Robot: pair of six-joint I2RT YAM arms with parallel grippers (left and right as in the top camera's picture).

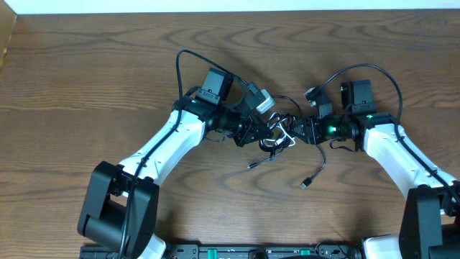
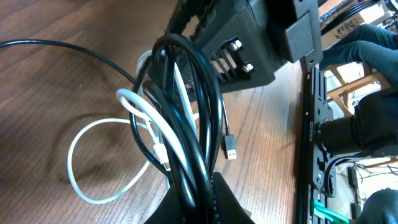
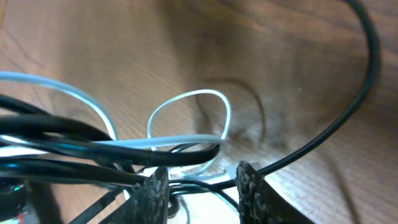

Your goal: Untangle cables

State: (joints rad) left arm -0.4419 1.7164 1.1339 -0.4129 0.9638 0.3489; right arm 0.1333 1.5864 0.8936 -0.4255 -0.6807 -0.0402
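The cables (image 1: 282,135) sit in a knot at the middle of the table, strung between the two grippers. Closest to the left wrist camera, the left gripper (image 2: 208,202) is pressed together on a bundle of black cable (image 2: 198,93) loops. This probably anchors the tangle so the other arm has something to pull against. The white cable (image 2: 142,115) threads through those black loops and spills out in a loose ring above the wood. A small plug (image 2: 231,149) lies flat just beyond.

In the right wrist view, the right gripper (image 3: 202,173) has its fingers spread. The white cord and a thin black strand pass through the gap, which is much wider than either. It looks set to choose a strand rather than to be holding one.

From overhead, two black tails trail toward the near edge, free of the knot, so the crossing itself is what is left.

The wooden tabletop (image 1: 86,86) is dark, heavily grained and flat, and cords should slide over it easily. A black rail (image 2: 309,124) runs along its edge. Beyond that the room is cluttered and hard to make out.
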